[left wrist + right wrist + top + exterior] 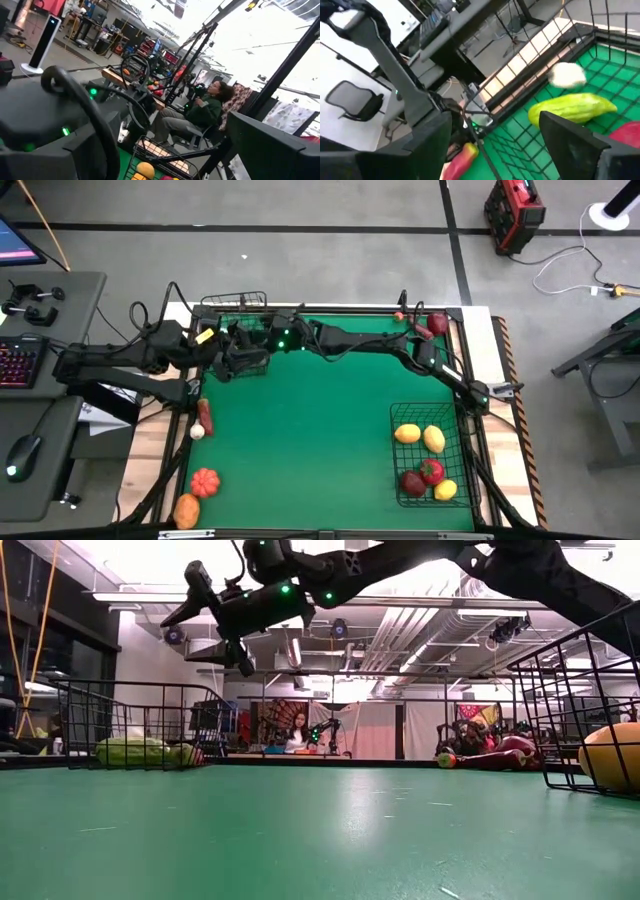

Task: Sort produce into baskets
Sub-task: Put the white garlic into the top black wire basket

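My right claw (251,340) hangs over the small basket (236,340) at the far left of the bench (300,440), fingers spread, nothing pinched. Left claw: parked by the same corner, open.

Progress, roughly half by my guess: big basket (432,452) near right holds approx five fruits, yellow and red. Small one has veg in it. Left to do: orange pumpkin (204,481), orange fruit (186,511), red-white radish (204,418) on the left edge, plus dark red items (432,323) far right.

Right wrist view shows the green gourd (572,109) and a white piece (567,76) inside the mesh; high view hides both under my arm.
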Robot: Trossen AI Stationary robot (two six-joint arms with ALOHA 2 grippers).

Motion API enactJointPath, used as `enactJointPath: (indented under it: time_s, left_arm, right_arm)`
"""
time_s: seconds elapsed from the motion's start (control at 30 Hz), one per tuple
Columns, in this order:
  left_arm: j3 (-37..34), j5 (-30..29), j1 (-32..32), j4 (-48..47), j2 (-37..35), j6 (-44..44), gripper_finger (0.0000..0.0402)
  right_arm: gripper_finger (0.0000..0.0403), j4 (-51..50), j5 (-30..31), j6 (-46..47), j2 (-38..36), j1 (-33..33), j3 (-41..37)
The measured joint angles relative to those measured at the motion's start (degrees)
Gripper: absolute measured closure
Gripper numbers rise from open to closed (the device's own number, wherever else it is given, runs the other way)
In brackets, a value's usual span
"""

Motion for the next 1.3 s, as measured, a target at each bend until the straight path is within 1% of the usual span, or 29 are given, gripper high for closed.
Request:
enactJointPath:
  time_s: [0.13,0.2,0.27,0.33,0.4,0.57,0.73,0.9,1.0,1.07,1.13,1.2,1.3]
  left_arm:
    - [0.0,0.2,0.1,-0.6,0.0,-0.9,0.0048]
    - [0.0,0.3,0.0,-1.2,0.0,-1.1,0.0048]
    - [0.0,1.6,-0.3,-2.2,-0.1,-1.3,0.0048]
    - [0.0,2.0,-0.4,-2.9,0.0,-1.3,0.0048]
    - [0.0,1.3,-0.6,-4.0,0.0,-1.2,0.0048]
    - [0.0,1.0,-1.0,-6.2,0.7,-1.1,0.0048]
    - [0.0,0.6,-1.0,-10.3,2.8,-1.1,0.0048]
    - [0.0,0.7,-1.0,-10.7,7.3,-1.6,0.0048]
    - [0.0,2.4,-1.0,-10.8,10.5,-2.8,0.0048]
    - [0.0,5.2,-1.0,-11.3,12.8,-4.1,0.0048]
    - [0.0,8.6,-1.0,-14.9,14.9,-6.0,0.0048]
    - [0.0,11.0,-1.0,-21.8,16.4,-8.6,0.0048]
    - [0.0,11.9,-2.3,-37.3,17.9,-11.8,0.0048]
  right_arm:
    - [0.0109,-1.8,-0.7,-1.5,-2.9,-2.8,-0.1]
    - [0.0108,-4.7,-0.3,-4.0,-4.7,-4.1,-0.1]
    - [0.0108,-8.7,0.9,-7.2,-6.9,-5.8,-0.1]
    - [0.0108,-13.4,3.0,-11.0,-9.6,-7.4,-0.1]
    - [0.0108,-18.7,5.1,-14.6,-13.0,-9.0,-0.1]
    - [0.0108,-31.8,9.6,-22.7,-21.0,-11.2,-0.1]
    - [0.0108,-47.3,16.0,-29.3,-28.9,-11.1,-0.1]
    - [0.0108,-61.1,23.3,-30.4,-34.7,-9.1,-2.1]
    - [0.0108,-63.6,26.5,-28.7,-38.9,-7.7,-6.6]
    - [0.0108,-63.2,27.9,-26.8,-42.3,-6.7,-11.7]
    - [0.0108,-62.1,28.8,-23.9,-45.7,-5.9,-17.9]
    - [0.0108,-59.9,29.6,-20.5,-49.2,-4.9,-24.9]
    - [0.0108,-55.4,29.5,-14.6,-54.6,-3.1,-36.0]
